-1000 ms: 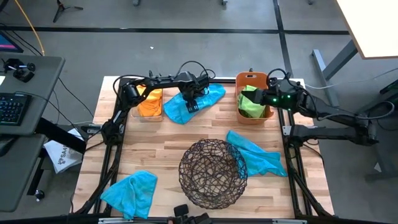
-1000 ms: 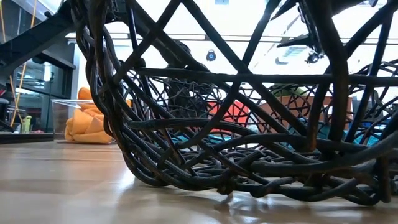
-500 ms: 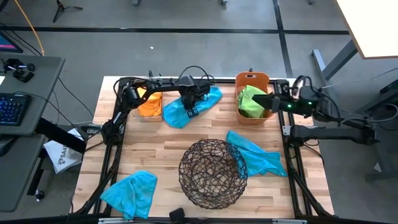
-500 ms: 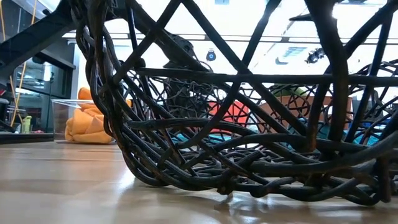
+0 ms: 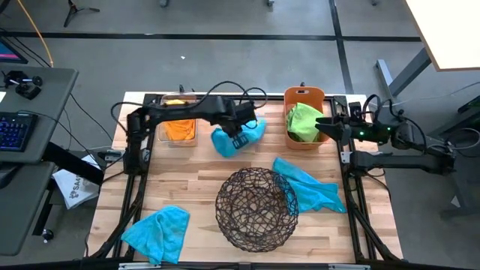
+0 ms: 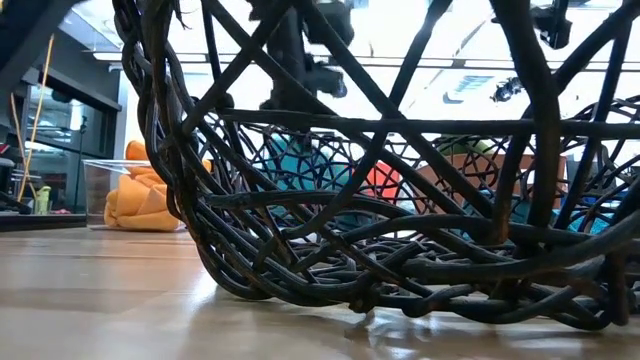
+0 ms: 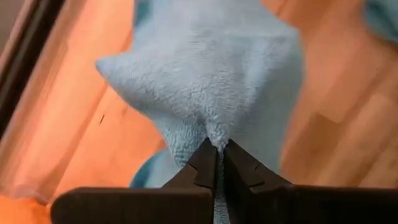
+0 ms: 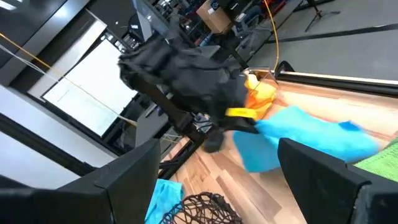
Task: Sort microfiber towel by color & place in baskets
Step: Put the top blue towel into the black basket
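My left gripper (image 5: 240, 135) is shut on a turquoise towel (image 5: 251, 132) at the table's far middle, between the clear bin and the salmon bin. The clear bin (image 5: 178, 137) holds orange towels (image 5: 178, 127), and the salmon bin (image 5: 304, 95) holds a green towel (image 5: 302, 120). My right gripper (image 5: 324, 124) stands open just right of the salmon bin, with nothing between its fingers. A second turquoise towel (image 5: 309, 185) lies against the right side of the wire bowl (image 5: 256, 208). A third (image 5: 157, 232) lies near the front left corner. My left gripper pinches a bunched-up peak of the turquoise towel (image 7: 214, 132) between its two shut fingers (image 7: 205, 165). The fingers come from above, pointing down. The cloth gathers in folds below and around them. I cannot tell whether its lower end still lies on the table.
In the low view the wire bowl (image 6: 380, 200) fills the front and hides most of the table behind it. Bare wood lies between the bins and the bowl (image 5: 187, 169). Black frame rails run along both table sides.
My left gripper has shut on the turquoise towel and gone a little toward the near edge and upward. The towel, spread flat before, is now drawn into a bunch. My right gripper, still open, has drawn back from over the salmon bin toward the right edge.
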`<act>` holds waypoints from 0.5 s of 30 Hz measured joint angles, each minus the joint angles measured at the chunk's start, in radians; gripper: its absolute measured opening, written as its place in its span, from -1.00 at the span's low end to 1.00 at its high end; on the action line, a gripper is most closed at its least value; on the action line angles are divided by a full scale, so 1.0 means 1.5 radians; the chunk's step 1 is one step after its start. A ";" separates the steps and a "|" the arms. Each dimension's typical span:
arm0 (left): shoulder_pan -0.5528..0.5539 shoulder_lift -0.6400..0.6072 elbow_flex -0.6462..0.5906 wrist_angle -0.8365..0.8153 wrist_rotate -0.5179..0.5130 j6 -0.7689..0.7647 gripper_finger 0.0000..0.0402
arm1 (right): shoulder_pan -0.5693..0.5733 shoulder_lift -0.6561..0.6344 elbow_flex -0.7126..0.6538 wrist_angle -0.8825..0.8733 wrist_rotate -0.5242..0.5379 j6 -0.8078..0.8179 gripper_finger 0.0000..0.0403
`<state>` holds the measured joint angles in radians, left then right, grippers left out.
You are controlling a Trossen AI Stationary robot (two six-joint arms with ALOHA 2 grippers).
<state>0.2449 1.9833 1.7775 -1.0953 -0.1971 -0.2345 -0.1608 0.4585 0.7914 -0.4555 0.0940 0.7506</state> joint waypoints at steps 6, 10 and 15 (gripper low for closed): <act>-0.048 -0.132 0.000 0.015 -0.051 -0.022 -1.00 | 0.000 -0.001 0.000 -0.012 0.023 -0.019 0.59; -0.081 -0.227 0.001 0.089 -0.057 -0.042 -1.00 | 0.000 -0.001 -0.005 -0.012 0.061 -0.023 0.59; -0.147 -0.298 0.001 0.207 -0.052 -0.050 -1.00 | 0.000 0.000 -0.030 -0.009 0.086 -0.018 0.59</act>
<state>0.0241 1.5363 1.7794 -0.7854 -0.2749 -0.3096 -0.1608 0.4583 0.7470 -0.4694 0.2234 0.7239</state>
